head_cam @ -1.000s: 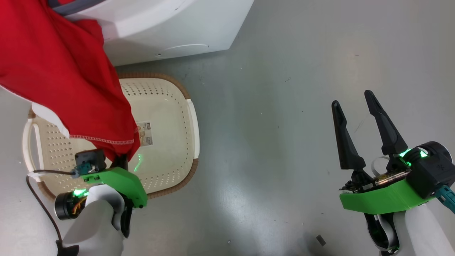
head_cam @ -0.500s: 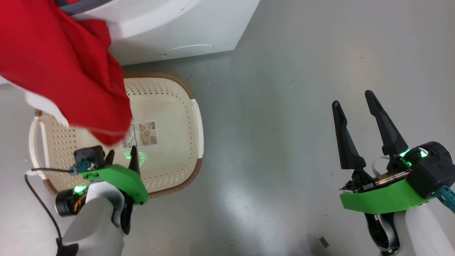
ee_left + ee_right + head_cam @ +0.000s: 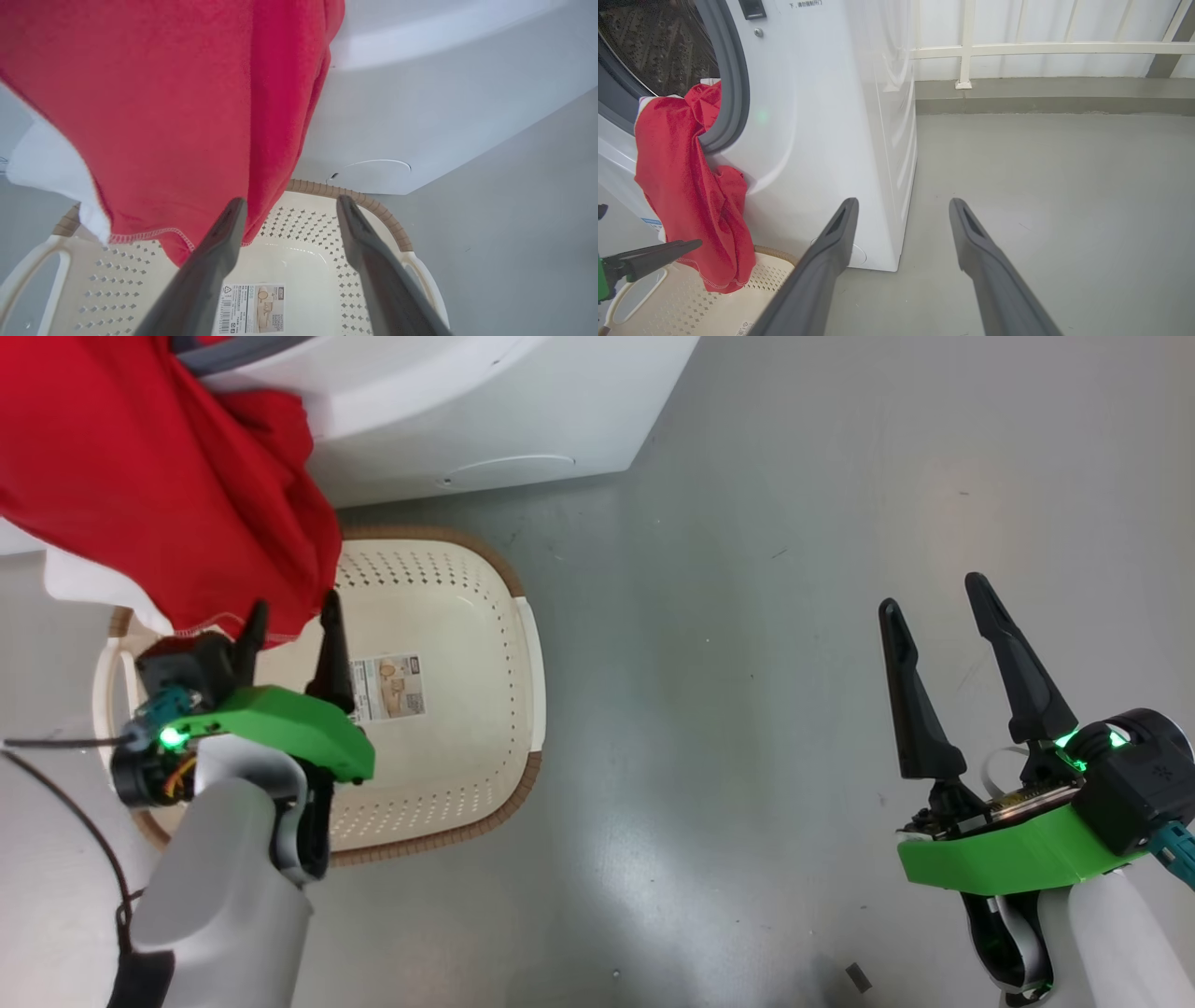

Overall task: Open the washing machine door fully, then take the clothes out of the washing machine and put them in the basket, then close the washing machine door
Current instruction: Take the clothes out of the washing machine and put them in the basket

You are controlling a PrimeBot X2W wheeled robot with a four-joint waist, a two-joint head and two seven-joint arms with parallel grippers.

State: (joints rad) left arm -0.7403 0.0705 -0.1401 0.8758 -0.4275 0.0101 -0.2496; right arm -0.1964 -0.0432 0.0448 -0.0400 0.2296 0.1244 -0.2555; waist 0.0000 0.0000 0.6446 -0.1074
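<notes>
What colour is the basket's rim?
Brown, woven-look, on the cream perforated plastic basket; clearest in the head view.

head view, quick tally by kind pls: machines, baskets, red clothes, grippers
washing machine: 1
basket: 1
red garment, hanging from the machine over the basket: 1, as far as shows
grippers: 2, the left gripper and the right gripper, both open
total: 5
</notes>
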